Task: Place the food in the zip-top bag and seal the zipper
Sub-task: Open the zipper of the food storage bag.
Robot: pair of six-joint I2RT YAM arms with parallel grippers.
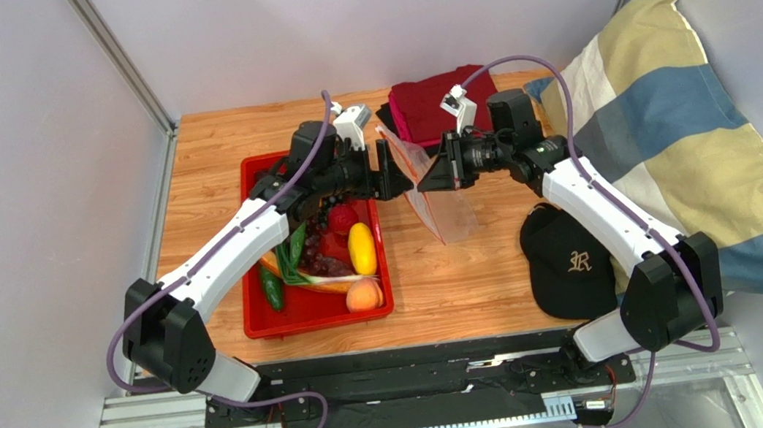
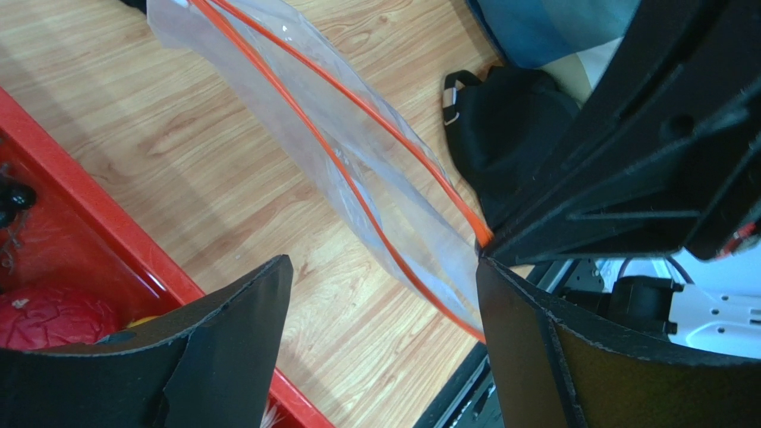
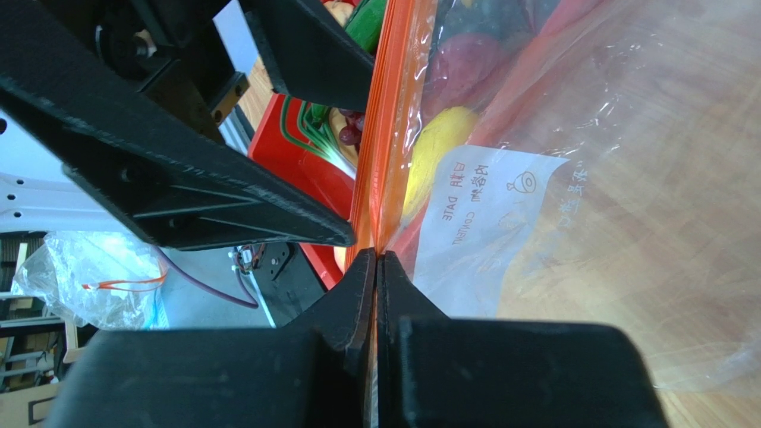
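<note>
**A:** How far along is this? Take the big things first.

**B:** On the table [image 1: 452, 293], the tray [image 1: 257, 324] is sitting at nine o'clock from the middle. All the food [image 1: 361, 248] I can see is lying in it. None is sitting in the bag.

**A:** And the bag?

**B:** The bag [image 1: 443, 206] is hanging upright near the middle of the table, at three o'clock from the tray. Its bottom is trailing toward three o'clock. It is looking empty, and the colours showing through it in the right wrist view are the tray's contents behind it.

**A:** Who is holding it?

**B:** The right gripper [image 3: 376, 260] is pinching the zipper [image 3: 386, 134], fingers together, from the bag's three o'clock side. The left gripper [image 2: 382, 267] is standing with its fingers apart at nine o'clock of the mouth, gripping nothing. One finger is touching or just beside the strip.

**A:** So what is left?

**B:** I'm judging nearly everything: spreading the mouth, loading the food and sealing.
</note>
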